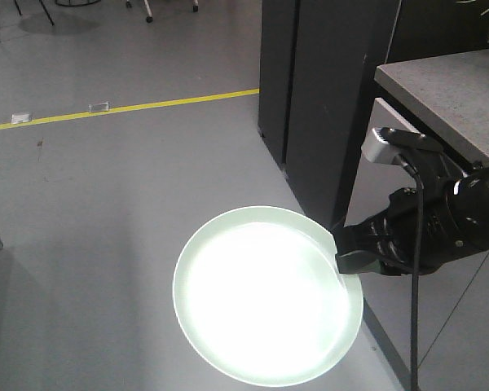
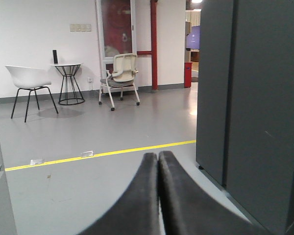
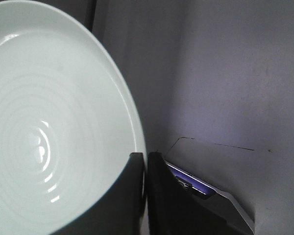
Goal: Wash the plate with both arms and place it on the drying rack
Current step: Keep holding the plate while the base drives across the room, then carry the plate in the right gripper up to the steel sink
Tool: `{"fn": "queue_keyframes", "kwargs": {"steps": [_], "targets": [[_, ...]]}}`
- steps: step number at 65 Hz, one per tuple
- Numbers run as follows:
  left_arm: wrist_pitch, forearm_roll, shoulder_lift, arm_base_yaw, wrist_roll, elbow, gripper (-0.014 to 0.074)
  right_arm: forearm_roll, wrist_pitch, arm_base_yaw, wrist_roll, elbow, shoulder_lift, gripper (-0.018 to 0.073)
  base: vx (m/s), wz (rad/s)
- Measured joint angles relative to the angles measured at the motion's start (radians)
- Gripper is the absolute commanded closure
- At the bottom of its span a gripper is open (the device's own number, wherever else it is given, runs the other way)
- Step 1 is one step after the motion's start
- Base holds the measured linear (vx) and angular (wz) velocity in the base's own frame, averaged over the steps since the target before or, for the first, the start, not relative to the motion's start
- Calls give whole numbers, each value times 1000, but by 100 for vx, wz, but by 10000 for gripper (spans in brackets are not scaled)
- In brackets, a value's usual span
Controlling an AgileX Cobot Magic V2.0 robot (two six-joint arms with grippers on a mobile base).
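The pale mint-green plate hangs in the air over the grey floor, its face glaring white under the light. My right gripper is shut on the plate's right rim, one finger on each side. In the right wrist view the plate fills the left half, with the rim pinched between the dark fingers of the right gripper. My left gripper is shut with nothing in it, pointing out over the floor. The drying rack is out of view.
A tall dark cabinet stands just behind the plate. A grey countertop juts in at the upper right above my right arm. A yellow line crosses the floor. Chairs and a small round table stand far off by the wall.
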Motion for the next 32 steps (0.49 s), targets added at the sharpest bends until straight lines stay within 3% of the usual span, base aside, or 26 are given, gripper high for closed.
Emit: {"fn": "queue_keyframes", "kwargs": {"steps": [32], "targets": [[0, 0, 0, 0, 0, 0, 603, 0, 0, 0, 0, 0, 0, 561, 5, -15]]}}
